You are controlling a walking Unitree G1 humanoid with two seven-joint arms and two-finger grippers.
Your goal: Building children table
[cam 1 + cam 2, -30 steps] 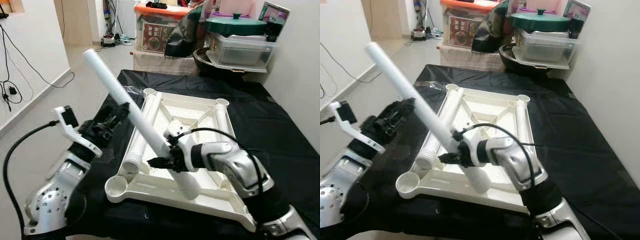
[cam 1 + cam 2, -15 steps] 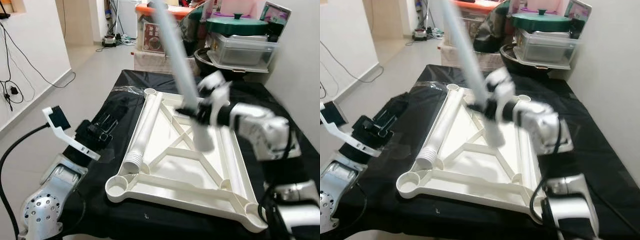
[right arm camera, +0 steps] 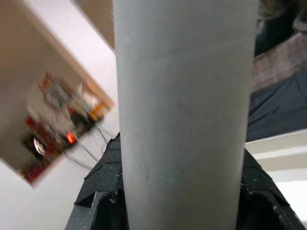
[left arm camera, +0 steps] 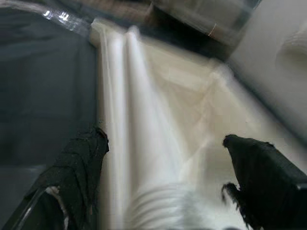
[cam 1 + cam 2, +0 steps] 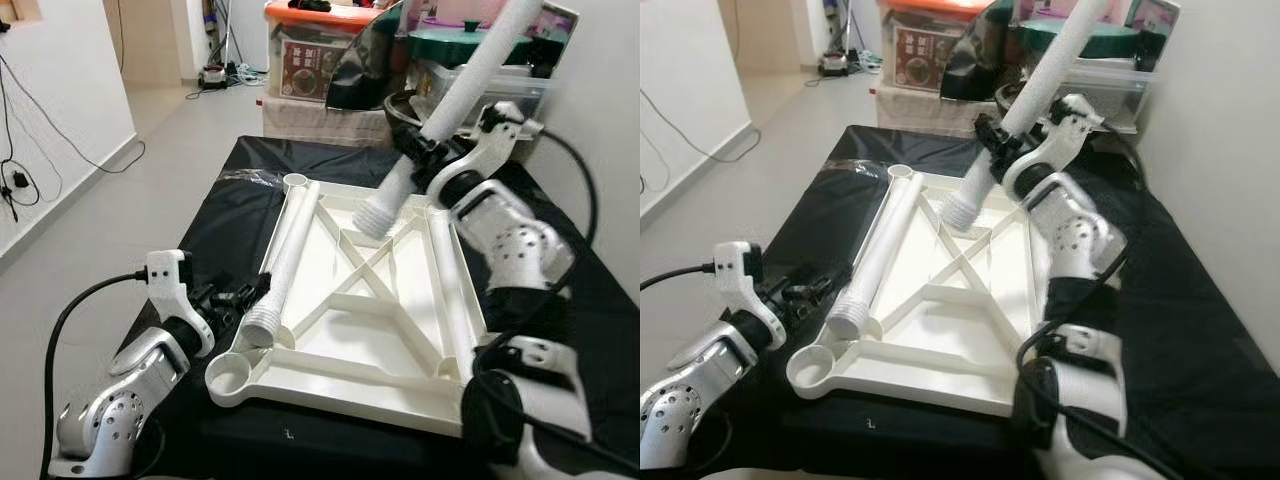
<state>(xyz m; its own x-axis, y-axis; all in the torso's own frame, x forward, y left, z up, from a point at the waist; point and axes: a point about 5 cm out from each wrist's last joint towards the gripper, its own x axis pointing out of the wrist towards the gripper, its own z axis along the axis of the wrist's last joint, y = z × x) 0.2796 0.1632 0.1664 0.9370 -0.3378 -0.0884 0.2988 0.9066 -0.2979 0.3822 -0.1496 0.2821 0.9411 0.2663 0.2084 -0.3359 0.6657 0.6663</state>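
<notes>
Black cloth [image 5: 560, 260], white ribbed-end leg [image 5: 440, 120] aloft.

The raised leg [image 5: 450, 105] runs off the frame's top edge.

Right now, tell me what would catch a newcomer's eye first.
The right gripper holds a white leg slanted over the far end of the upturned tabletop on the black cloth. Near the front corner, the left gripper is open by the ribbed end of another leg lying along the frame.
</notes>
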